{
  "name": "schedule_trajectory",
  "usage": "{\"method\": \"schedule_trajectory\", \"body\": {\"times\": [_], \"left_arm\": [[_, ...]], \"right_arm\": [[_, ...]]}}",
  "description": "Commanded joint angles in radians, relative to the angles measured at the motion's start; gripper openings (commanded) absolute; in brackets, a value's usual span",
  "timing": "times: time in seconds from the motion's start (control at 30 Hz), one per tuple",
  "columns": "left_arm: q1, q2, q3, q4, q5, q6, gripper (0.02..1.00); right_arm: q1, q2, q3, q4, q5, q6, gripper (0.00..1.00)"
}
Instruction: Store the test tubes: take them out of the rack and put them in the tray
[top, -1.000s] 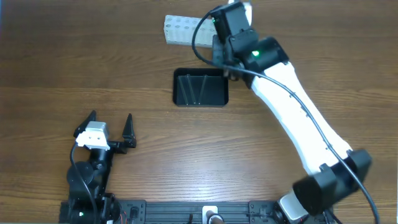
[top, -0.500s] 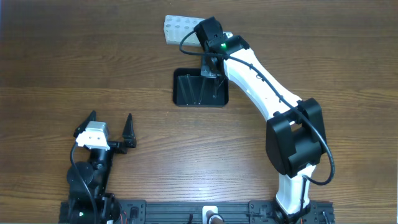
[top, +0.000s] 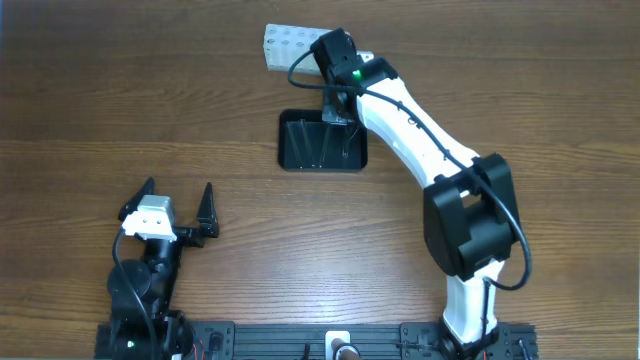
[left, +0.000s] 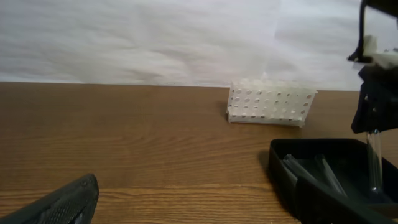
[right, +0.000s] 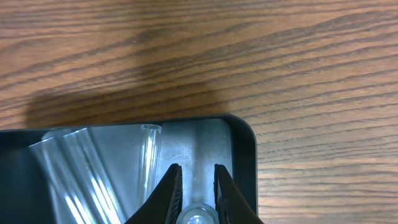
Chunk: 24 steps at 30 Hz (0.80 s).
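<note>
My right gripper (right: 198, 191) is clamped on a test tube (right: 198, 216). Its open round rim sits right between my two fingers, which stand only narrowly apart around the glass. In the left wrist view the test tube (left: 375, 165) hangs upright below the right gripper (left: 376, 106), with its lower end down inside the tray (left: 311, 194).

Directly beneath my fingers is the black tray (right: 246, 163), and I am over its end near one rounded corner. Just beside the tube I hold, a few loose tubes (right: 148, 163) lie flat on the tray floor. One slim tube runs lengthwise close to my fingers, and the thicker ones lie angled farther along. From above, the right gripper (top: 338, 108) sits at the tray's (top: 283, 142) upper right part, with the loose tubes (top: 315, 142) showing as pale lines inside.

Beyond the tray, near its far side but apart from it, the white rack (top: 290, 47) stands on the wooden table (top: 150, 90). I see no tubes standing up out of the rack (left: 268, 102).

Well away at the near left, my left gripper (top: 179, 186) rests low over bare wood with its fingers (left: 62, 202) spread wide, grasping nothing.
</note>
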Motion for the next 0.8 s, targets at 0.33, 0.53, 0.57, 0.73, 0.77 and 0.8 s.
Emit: {"method": "schedule_trajectory", "body": {"times": [0.33, 0.53, 0.57, 0.73, 0.77, 0.8], "left_arm": [[0.008, -0.005, -0.005, -0.003, 0.010, 0.008, 1.000], [0.008, -0.005, -0.005, -0.003, 0.010, 0.008, 0.998], [0.008, -0.005, -0.005, -0.003, 0.010, 0.008, 1.000], [0.008, -0.005, -0.005, -0.003, 0.010, 0.008, 0.998], [0.008, -0.005, -0.005, -0.003, 0.010, 0.008, 1.000], [0.008, -0.005, -0.005, -0.003, 0.010, 0.008, 1.000]], "right_arm": [[0.005, 0.073, -0.006, 0.031, 0.020, 0.012, 0.137], [0.005, 0.090, -0.006, 0.031, 0.019, 0.023, 0.167], [0.005, 0.093, -0.006, 0.031, 0.019, 0.023, 0.176], [0.003, 0.107, -0.006, 0.033, 0.019, 0.030, 0.209], [0.003, 0.107, -0.006, 0.034, 0.019, 0.030, 0.220], [0.003, 0.107, -0.006, 0.035, 0.019, 0.030, 0.244]]}}
